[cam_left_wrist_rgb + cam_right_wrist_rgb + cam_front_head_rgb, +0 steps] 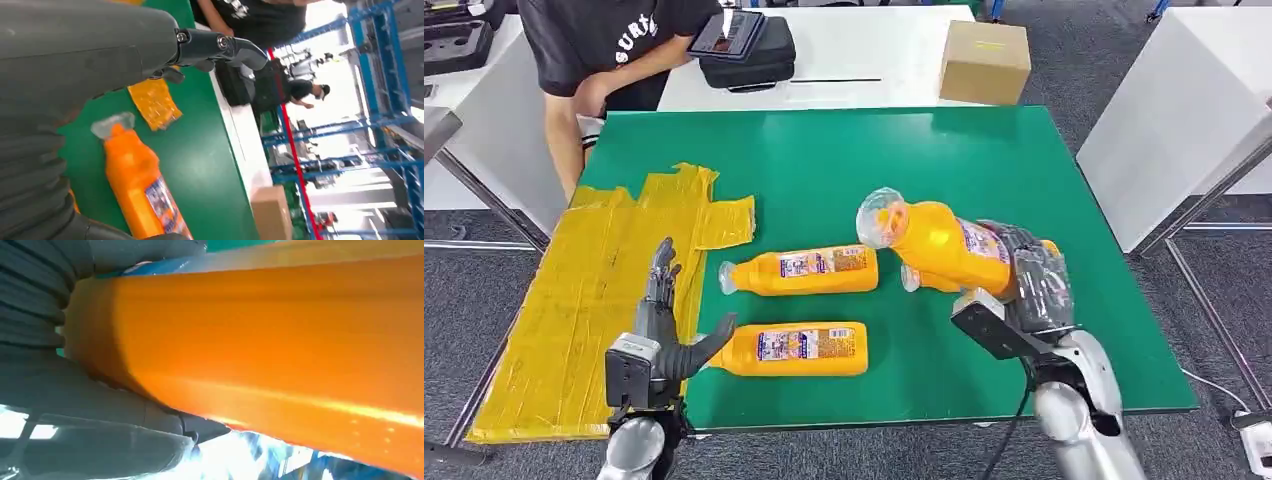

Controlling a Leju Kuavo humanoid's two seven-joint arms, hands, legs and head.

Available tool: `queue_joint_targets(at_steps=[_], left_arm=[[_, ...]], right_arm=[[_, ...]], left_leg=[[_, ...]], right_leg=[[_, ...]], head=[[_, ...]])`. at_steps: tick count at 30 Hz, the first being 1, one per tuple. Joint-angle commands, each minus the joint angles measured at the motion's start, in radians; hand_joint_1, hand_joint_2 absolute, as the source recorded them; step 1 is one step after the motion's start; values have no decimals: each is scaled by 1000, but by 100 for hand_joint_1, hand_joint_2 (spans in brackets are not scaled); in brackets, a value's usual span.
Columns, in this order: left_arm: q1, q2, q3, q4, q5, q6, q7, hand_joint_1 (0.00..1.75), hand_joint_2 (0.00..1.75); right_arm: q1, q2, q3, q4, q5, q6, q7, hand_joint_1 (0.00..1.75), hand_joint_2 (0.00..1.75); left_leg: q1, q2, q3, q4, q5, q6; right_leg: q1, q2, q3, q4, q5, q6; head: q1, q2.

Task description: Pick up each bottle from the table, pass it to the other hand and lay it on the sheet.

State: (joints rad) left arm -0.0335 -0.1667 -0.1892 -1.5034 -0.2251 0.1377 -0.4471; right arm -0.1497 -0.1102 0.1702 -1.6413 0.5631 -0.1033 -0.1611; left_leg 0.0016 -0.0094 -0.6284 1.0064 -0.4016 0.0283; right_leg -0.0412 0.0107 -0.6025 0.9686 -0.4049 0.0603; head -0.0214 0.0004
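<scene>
My right hand [1031, 283] sits at the lower right of the head view, fingers wrapped around the base end of an orange bottle [944, 245]. I hold that bottle lifted off the green table [1064, 170], tilted, its clear cap pointing toward the upper left. In the right wrist view the same orange body [280, 335] runs across the picture, with my grey thumb and ribbed cover [35, 305] pressed against it.

Just under the held bottle, partly hidden behind it, a second bottle [927, 280] lies on the table with its neck end and, past my hand, a bit of its base end showing.

My left hand [662, 330] is at the lower left of the head view, fingers spread and pointing up the frame, thumb stretched out to the right, holding nothing. It hovers at the right edge of the yellow sheet [574, 300], which covers the left side of the table. The thumb tip is just beside the neck of the nearest bottle [794, 349], lying flat, cap toward the left. Above it in the frame lies another bottle [802, 271], also flat, cap to the left; the left wrist view shows this one [135, 185] past my fingers [220, 45].

At the top of the head view, a person in a black shirt [614, 40] stands at the table's far left corner, beside a white table carrying a black case [749, 50] and a cardboard box [984, 60].
</scene>
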Motion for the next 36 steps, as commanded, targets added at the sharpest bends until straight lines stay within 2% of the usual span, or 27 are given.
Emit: queue_joint_targets(at_steps=[1, 3, 7, 15, 26, 36], left_arm=[[-80, 48, -108, 26, 18, -33, 6, 0, 175], [-97, 54, -122, 17, 32, -55, 10, 0, 175], [-105, 56, -138, -1, 32, -67, 17, 0, 175], [-101, 60, -147, 1, 31, -68, 17, 0, 175], [-183, 64, -258, -5, -8, -117, 72, 0, 175], [-215, 63, -244, 5, 22, -111, 93, 0, 175]], right_arm=[[-210, 186, 66, 522, -379, 175, -247, 175, 175], [-221, 216, 72, 540, -430, 216, -273, 175, 175], [-237, 248, 96, 563, -445, 220, -282, 175, 175], [-241, 249, 106, 581, -447, 222, -284, 175, 175], [-378, 317, 195, 794, -451, 211, -325, 175, 175], [-458, 368, 256, 895, -438, 191, -337, 175, 175]], left_leg=[[2, 5, 5, -1, -1, -2], [2, 3, 4, 0, 0, -2], [2, 4, 5, 0, -1, -2], [2, 2, 5, 0, -1, -2], [2, 2, 2, 1, 0, -2], [1, 2, 2, 1, 0, -2]], right_leg=[[2, 4, 4, -2, 1, -4], [2, 2, 4, -1, 0, -5], [2, 2, 4, 0, -1, -5], [2, 0, 5, 0, -1, -5], [2, 0, 2, 1, 0, -4], [1, 0, 2, 1, -1, -4]], head=[[0, 0], [0, 0], [0, 0], [0, 0], [0, 0], [0, 0]])
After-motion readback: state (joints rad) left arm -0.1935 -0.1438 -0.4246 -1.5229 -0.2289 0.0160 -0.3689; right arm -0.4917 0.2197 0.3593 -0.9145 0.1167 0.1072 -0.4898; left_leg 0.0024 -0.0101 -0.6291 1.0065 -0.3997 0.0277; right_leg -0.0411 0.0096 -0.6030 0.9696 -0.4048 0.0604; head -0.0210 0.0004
